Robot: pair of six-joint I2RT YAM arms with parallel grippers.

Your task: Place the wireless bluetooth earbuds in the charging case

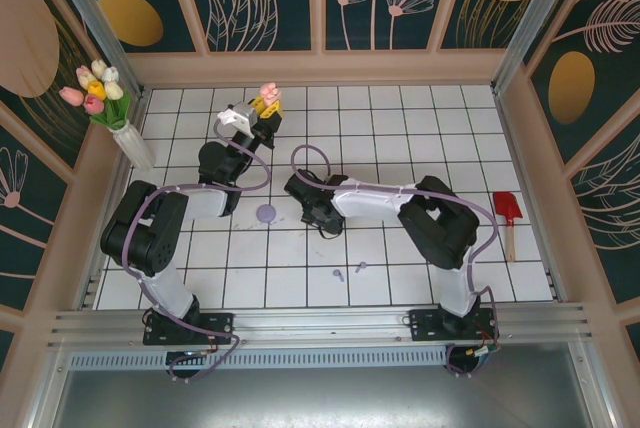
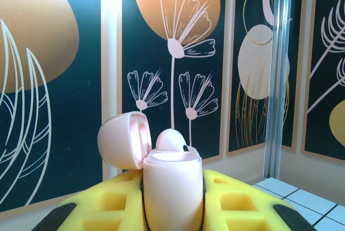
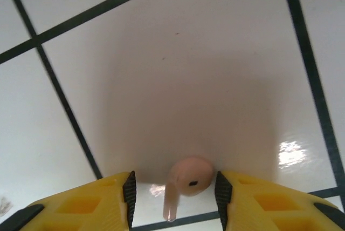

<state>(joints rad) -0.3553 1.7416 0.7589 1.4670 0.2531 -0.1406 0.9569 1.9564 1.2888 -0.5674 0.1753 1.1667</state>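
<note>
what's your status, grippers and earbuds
Left gripper shut on pink case, lid open. Right gripper open, jaws straddling pink earbud on tile, not gripped. Two lilac earbuds lie loose nearer; nothing blocking.

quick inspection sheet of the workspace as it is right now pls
surface: white tiled table with a black grid, no spills seen
job's things: pink charging case open, lid swung left; pink earbud lying on a tile; two lilac earbuds loose near the front; round lilac case on the table
clutter: red scoop at the right edge; vase of tulips in the far left corner
grippers: left gripper raised, shut on the pink charging case; right gripper low, open, fingers either side of the pink earbud
cables: lilac cables looped along both arms
surroundings: floral wall panels
</note>
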